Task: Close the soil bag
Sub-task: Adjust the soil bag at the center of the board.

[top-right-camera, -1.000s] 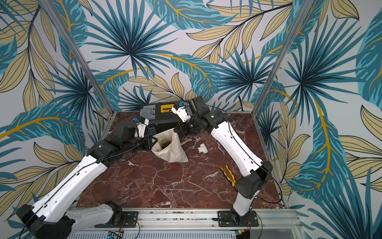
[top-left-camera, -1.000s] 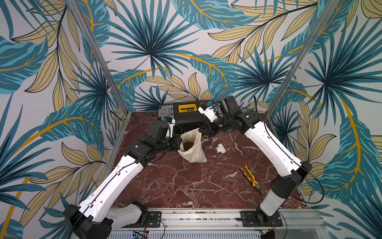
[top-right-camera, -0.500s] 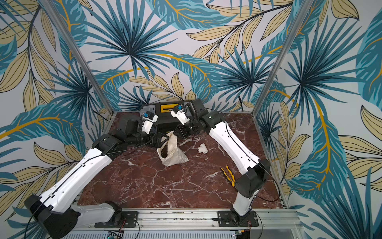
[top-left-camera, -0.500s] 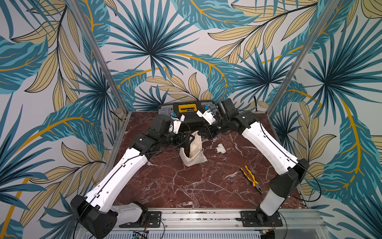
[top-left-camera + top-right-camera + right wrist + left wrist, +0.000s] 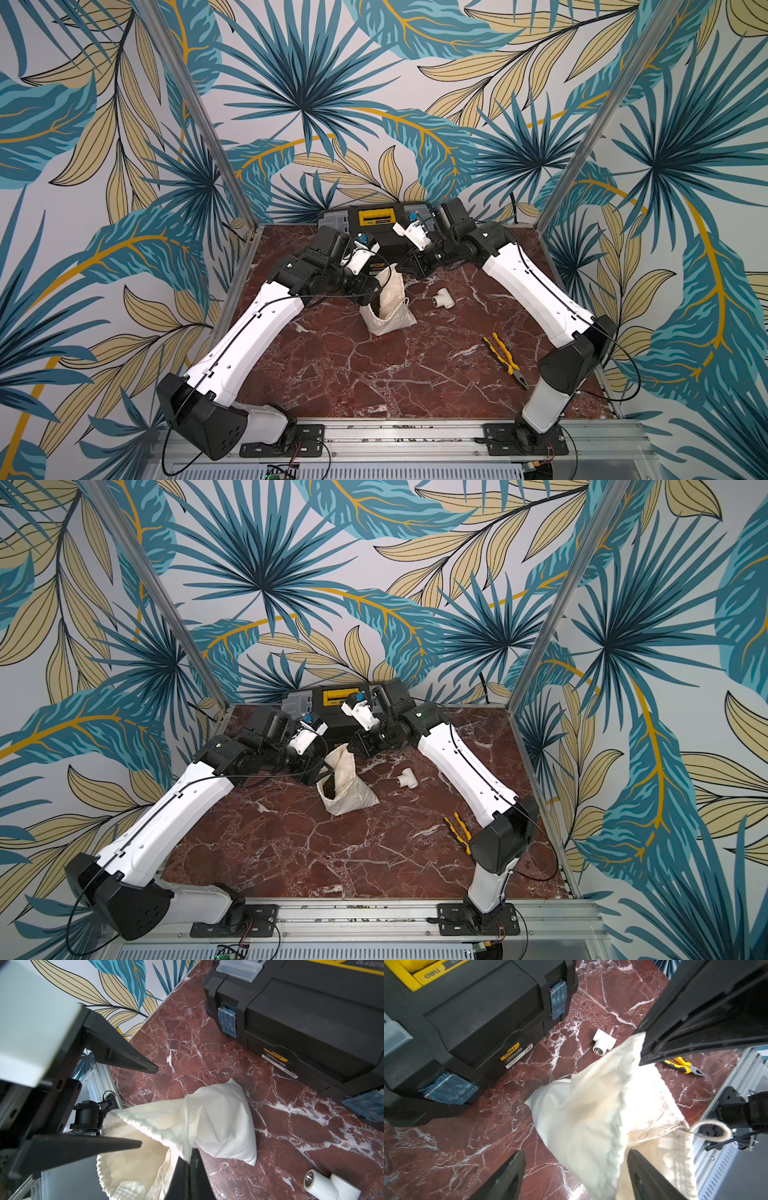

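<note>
**Two arms at work on an open sack.** The soft cream-white cloth drawstring soil bag (image 5: 390, 307) is sitting on the red-brown marble-patterned table (image 5: 374, 374), just in front of the black-and-yellow plastic toolbox (image 5: 374, 224). Its mouth is slumping open enough for dark soil to be showing in both top views.

The right gripper (image 5: 190, 1159) is pinching a peak of the bag's upper rim, its black fingers pressed together on the cloth. It is apparently holding that side up so that nothing is spilling and the hem is drawn taut.

The left gripper (image 5: 575, 1153) is hanging at the opposite side with its fingers spread wide, straddling the gathered hem and gripping nothing. Whether a finger is brushing the cloth cannot be told.

A loop of thin white cord (image 5: 716, 1126) is dangling free beyond the hem, outside both fingers. The hem between the fingers is likely what the open gripper is lining up for, since pulling it against the anchored rim would close the mouth.

The white plastic T-shaped pipe fitting (image 5: 442, 299) and the yellow-handled pliers (image 5: 505, 357) are lying apart, untouched.
</note>
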You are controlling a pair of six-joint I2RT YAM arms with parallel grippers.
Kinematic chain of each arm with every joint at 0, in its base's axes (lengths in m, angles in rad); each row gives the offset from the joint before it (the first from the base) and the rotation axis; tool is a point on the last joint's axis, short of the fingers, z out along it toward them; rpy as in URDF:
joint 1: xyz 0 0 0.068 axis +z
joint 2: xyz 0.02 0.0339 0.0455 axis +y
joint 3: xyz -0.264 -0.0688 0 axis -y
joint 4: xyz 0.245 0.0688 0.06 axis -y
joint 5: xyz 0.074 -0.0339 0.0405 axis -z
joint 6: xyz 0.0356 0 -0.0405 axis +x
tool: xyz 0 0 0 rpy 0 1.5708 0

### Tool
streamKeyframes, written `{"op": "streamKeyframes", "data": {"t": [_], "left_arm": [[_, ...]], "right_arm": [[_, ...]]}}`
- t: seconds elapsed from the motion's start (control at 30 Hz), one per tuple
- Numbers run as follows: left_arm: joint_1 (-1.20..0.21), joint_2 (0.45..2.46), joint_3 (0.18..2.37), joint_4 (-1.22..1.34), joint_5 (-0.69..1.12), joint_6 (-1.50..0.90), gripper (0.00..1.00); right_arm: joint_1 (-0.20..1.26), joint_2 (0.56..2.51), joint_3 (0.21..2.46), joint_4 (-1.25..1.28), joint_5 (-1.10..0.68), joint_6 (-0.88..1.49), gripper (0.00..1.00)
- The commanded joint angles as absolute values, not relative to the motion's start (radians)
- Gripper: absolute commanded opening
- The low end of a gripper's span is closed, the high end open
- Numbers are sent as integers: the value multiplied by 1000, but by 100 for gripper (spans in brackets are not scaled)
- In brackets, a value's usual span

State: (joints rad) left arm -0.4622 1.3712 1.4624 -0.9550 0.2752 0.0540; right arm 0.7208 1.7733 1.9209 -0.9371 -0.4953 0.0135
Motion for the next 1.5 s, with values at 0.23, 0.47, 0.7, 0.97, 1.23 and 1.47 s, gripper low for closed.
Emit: {"op": "streamKeyframes", "data": {"t": [0.23,0.47,0.7,0.97,1.23,1.47], "left_arm": [[-435,1414,1517,-937,316,64,47],[-432,1420,1519,-938,334,31,16],[-432,1418,1521,-884,350,-74,10],[-431,1417,1543,-883,348,-112,9],[-432,1405,1545,-905,349,-121,9],[-431,1383,1528,-900,340,-116,17]], "right_arm": [[720,1792,1929,-923,-514,8,0],[721,1792,1927,-932,-518,27,7],[721,1772,1889,-974,-540,91,46],[724,1727,1788,-938,-549,201,49],[730,1698,1745,-910,-529,251,25],[738,1683,1812,-997,-480,246,1]]}}
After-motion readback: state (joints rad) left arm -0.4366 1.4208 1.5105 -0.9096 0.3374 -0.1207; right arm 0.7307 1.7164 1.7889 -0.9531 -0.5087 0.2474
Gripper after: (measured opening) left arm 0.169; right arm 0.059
